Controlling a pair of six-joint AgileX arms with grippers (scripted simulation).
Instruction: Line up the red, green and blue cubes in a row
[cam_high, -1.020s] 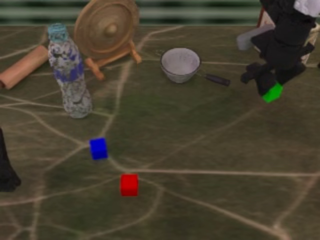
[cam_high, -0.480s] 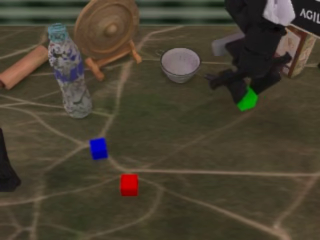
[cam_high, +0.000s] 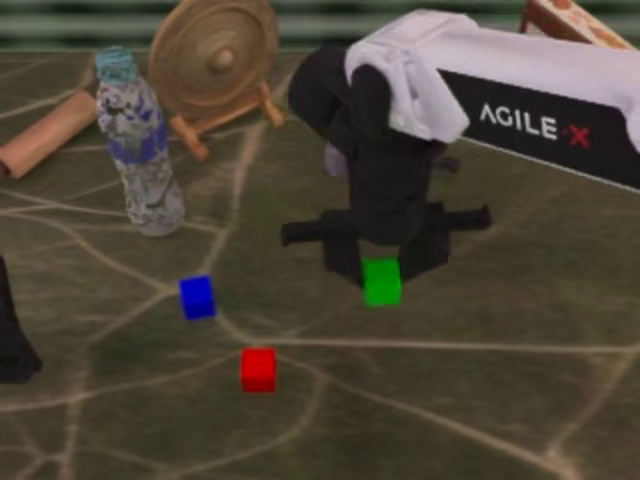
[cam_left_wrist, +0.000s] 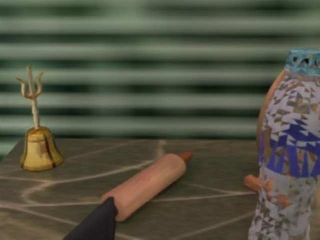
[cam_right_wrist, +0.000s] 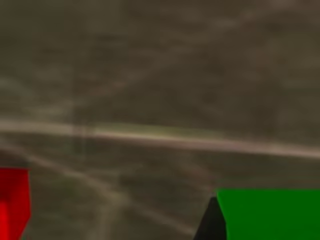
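- Carried in from the table's far right a second ago, the green cube (cam_high: 381, 282) now hangs pinched in the right gripper (cam_high: 381, 272), near the table's middle.
- Red cube (cam_high: 258, 369) and blue cube (cam_high: 197, 297) lie left of it, well apart from green.
- Transport step, I'd say; next, lower green in line with them, then release.
- Left gripper (cam_left_wrist: 95, 225) parked at the left edge; fingers can't be read.

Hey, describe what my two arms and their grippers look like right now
The right arm has a white shell with a black panel lettered AGILE X in white with a red X, then a black wrist. The right gripper is black and blocky. Of the left arm, only a black part shows at the table's left edge.
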